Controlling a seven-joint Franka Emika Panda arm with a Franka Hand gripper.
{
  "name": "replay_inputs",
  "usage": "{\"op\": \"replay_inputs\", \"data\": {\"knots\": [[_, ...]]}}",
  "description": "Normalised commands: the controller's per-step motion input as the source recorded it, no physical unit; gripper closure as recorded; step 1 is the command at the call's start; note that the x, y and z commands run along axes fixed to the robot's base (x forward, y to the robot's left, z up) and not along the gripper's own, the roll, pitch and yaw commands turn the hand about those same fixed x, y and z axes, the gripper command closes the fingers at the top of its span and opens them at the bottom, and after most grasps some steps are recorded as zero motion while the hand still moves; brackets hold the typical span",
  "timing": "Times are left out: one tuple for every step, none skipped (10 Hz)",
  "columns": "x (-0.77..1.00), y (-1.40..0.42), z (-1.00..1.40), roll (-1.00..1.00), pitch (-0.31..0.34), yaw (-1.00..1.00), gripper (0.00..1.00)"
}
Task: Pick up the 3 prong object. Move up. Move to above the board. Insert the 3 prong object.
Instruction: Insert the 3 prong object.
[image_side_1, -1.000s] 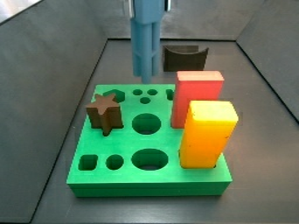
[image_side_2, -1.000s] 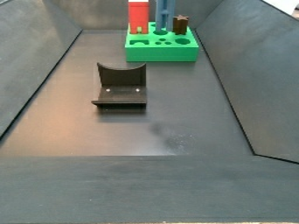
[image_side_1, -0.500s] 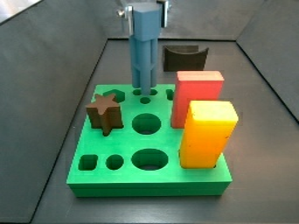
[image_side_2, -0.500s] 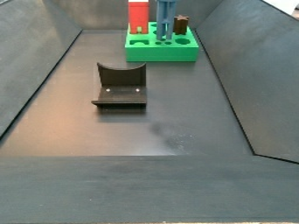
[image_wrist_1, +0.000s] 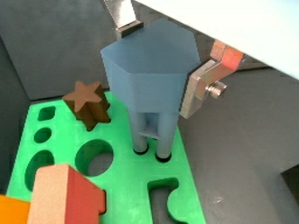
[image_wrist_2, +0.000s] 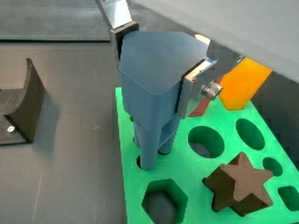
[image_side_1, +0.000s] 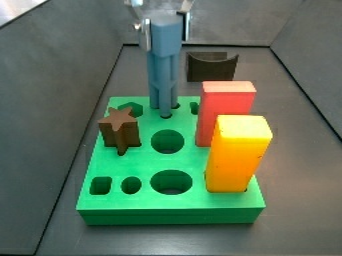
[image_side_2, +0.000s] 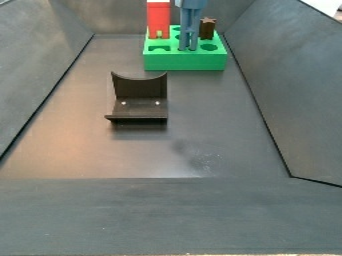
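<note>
I see gripper (image_side_1: 163, 8) above board (image_side_1: 170, 205), jaws clamped on head of 3 prong object (image_side_1: 163, 60); piece upright, prong tips in small holes beside brown star block (image_side_1: 119, 128).

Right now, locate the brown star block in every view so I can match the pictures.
Wrist view: brown star block on the board, beside the 3 prong object held by the gripper.
Wrist view: low corner.
Side view: board's left edge.
Side view: tiny, board's right end.
Shared landmark: the board.

Steel-blue 3 prong object (image_side_1: 163, 60) in the gripper (image_side_1: 162, 12), bright green board (image_side_1: 134, 165), brown star block (image_side_1: 119, 128).
</note>
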Motion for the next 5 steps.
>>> {"op": "replay_inputs", "data": {"knots": [[0.0, -0.05, -0.15, 0.0, -0.05, -0.01, 1.0], [0.0, -0.02, -0.13, -0.01, -0.049, 0.0, 1.0], [0.0, 0.0, -0.12, -0.01, -0.034, 0.0, 1.0], [0.02, 0.0, -0.07, -0.02, -0.019, -0.06, 1.0], [0.05, 0.0, -0.06, -0.01, 0.0, -0.09, 1.0]]}}
